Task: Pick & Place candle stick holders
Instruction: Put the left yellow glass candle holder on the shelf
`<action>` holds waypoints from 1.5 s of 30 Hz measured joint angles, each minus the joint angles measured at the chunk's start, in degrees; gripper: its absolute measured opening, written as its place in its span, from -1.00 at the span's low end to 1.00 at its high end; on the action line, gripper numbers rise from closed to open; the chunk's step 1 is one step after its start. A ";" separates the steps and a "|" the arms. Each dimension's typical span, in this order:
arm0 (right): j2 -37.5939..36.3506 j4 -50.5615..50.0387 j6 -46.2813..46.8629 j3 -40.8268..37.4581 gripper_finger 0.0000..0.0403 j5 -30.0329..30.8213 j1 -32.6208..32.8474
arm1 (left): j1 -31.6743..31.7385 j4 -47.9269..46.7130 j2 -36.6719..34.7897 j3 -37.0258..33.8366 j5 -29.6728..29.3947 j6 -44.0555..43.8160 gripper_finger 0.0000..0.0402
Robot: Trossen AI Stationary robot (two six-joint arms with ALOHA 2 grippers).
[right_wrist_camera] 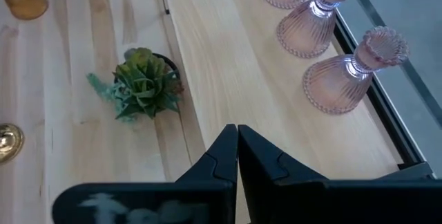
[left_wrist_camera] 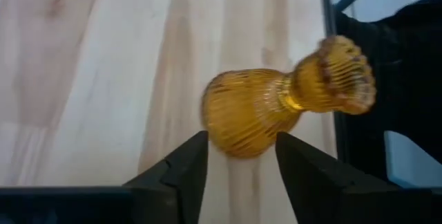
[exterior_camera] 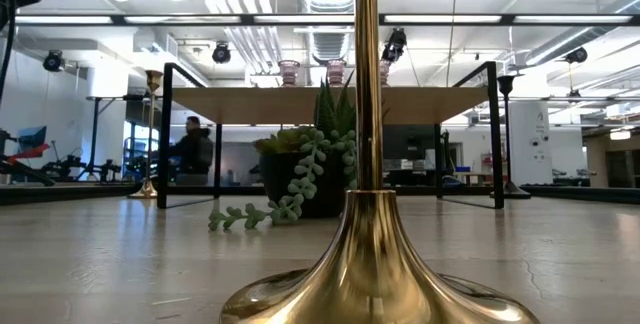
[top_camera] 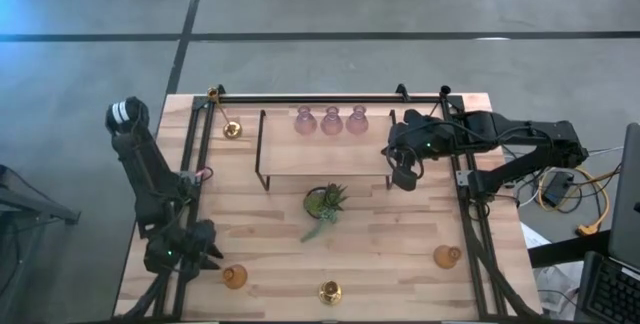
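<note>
Left gripper [top_camera: 208, 254] sits low at the near left corner of the table [top_camera: 400, 254], its two dark fingers [left_wrist_camera: 181, 169] spread narrowly apart, with an amber glass holder [left_wrist_camera: 276, 106] just ahead of the gap, its bulb touching neither finger as far as the left wrist view shows. From above, that amber holder stands right beside the gripper. Over at the far right, the right gripper [top_camera: 405, 176] hangs above the end of the raised shelf [top_camera: 300, 154], fingertips pressed together and holding nothing. Three pale pink holders [top_camera: 331, 120] stand in a row on the shelf's far edge. A second amber holder [top_camera: 446, 256] stands near the table's right front, a brass holder [top_camera: 329, 291] at the front centre, and another brass holder [top_camera: 231, 129] at the far left beside the shelf. A small green potted plant [top_camera: 325, 204] sits mid-table in front of the shelf.
</note>
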 joint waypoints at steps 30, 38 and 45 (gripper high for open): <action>-0.07 0.13 -1.09 0.00 -0.96 -0.10 -0.16 | 2.38 23.18 14.39 0.07 -7.39 23.48 0.00; -0.07 0.13 -1.07 0.00 -0.96 -0.07 -0.26 | 6.23 25.70 15.50 0.07 -7.30 26.12 0.00; -0.09 0.11 -1.07 0.00 -0.96 -0.07 -0.28 | 8.78 29.43 16.66 0.07 -7.07 29.43 0.04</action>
